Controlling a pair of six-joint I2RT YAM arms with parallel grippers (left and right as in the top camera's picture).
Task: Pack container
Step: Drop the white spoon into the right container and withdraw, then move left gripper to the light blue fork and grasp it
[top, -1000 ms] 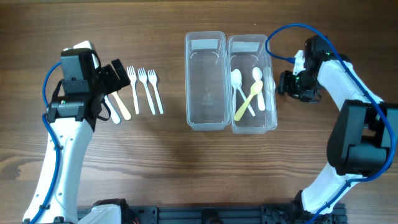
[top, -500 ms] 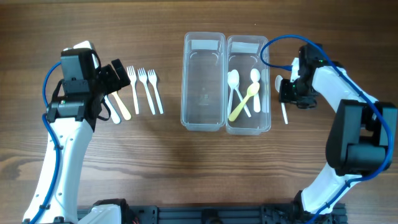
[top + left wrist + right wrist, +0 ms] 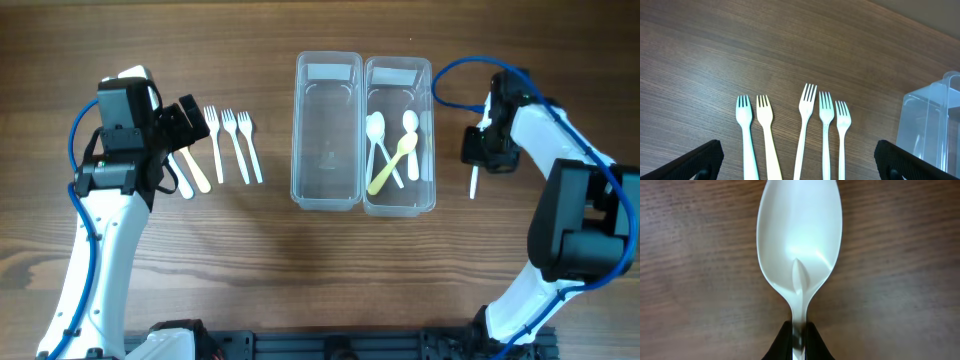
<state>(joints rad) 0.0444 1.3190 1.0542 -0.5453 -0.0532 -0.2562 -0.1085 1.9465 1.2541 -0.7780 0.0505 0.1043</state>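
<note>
The left gripper [image 3: 799, 162] is spread wide, with five forks [image 3: 805, 125] lying between and just ahead of its fingers [image 3: 695, 160]. Farther right stand two clear tubs [image 3: 327, 120]; the one nearer the right gripper [image 3: 799, 339] holds spoons [image 3: 392, 165]. That gripper is clenched on a white spoon [image 3: 799, 235] by its handle, bowl just past the fingertips, outside the tub.

Table [image 3: 300, 260]: brown wood-grain top, with the grain running side to side in the overhead view. It lies beneath both the left claw [image 3: 192, 118] and the right claw [image 3: 482, 152] and spreads out on all sides of them. Ahead of the left claw the grain is fine and even. Directly under the right claw it shows as broader streaks, seen close up.

Black rail [image 3: 330, 345]: runs along the table's near edge, well behind both claws. Its fittings are too small to identify.
</note>
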